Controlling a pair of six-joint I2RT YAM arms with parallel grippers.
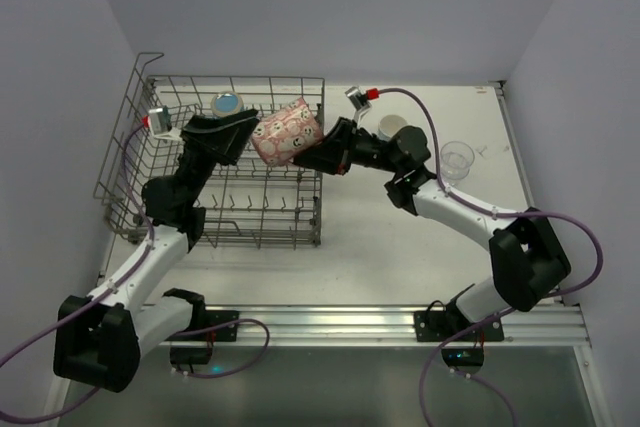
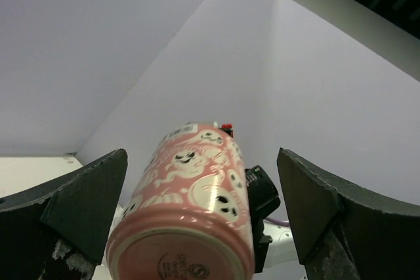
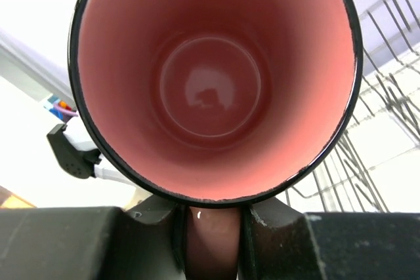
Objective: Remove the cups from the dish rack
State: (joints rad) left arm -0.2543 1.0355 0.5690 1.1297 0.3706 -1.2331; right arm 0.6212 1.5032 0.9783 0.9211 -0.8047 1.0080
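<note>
Right tool (image 1: 320, 149) tight on glossy patterned pink mug handle; left tool (image 1: 250, 135) wide.

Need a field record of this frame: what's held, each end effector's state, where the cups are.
held: pink cup, lying on its side in the air over the right side of the rack
holder: right end effector, shut on the cup's handle
left end effector: open, fingers either side of the cup's base, gaps visible
in rack: light blue cup, back edge
on table: clear glass, small cup
</note>
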